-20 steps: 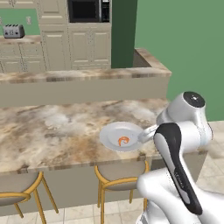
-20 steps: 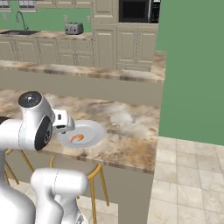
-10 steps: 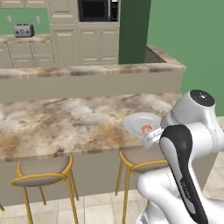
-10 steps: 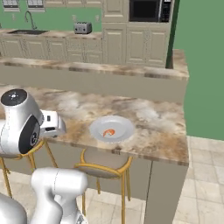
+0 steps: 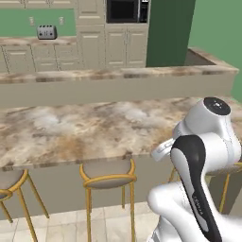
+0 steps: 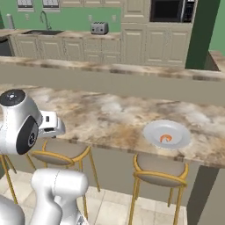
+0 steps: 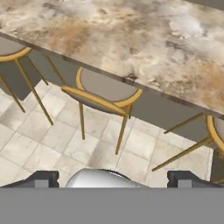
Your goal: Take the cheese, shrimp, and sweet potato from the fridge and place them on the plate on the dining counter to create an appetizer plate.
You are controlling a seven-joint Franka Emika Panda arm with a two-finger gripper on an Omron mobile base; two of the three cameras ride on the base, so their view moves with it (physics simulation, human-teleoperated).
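Shrimp (image 6: 165,138) sits on the plate (image 6: 151,131) on the counter (image 6: 110,114). Gripper (image 7: 113,179) open, empty, above a stool (image 7: 103,89) beside counter. Cheese & sweet potato left: prob. drive to fridge w/ arm tucked, clear of stools.

green walls (image 6: 79,17) behind cream cabinets (image 5: 116,47) at the far side, with a toaster (image 6: 99,28) and a sink (image 6: 37,31) on the back counter and a dark built-in microwave (image 5: 126,10) to the right. gold-framed stools (image 5: 108,174) with grey seats tucked under the near stone ledge. pale tiled floor (image 7: 39,140) below. even, soft light throughout.
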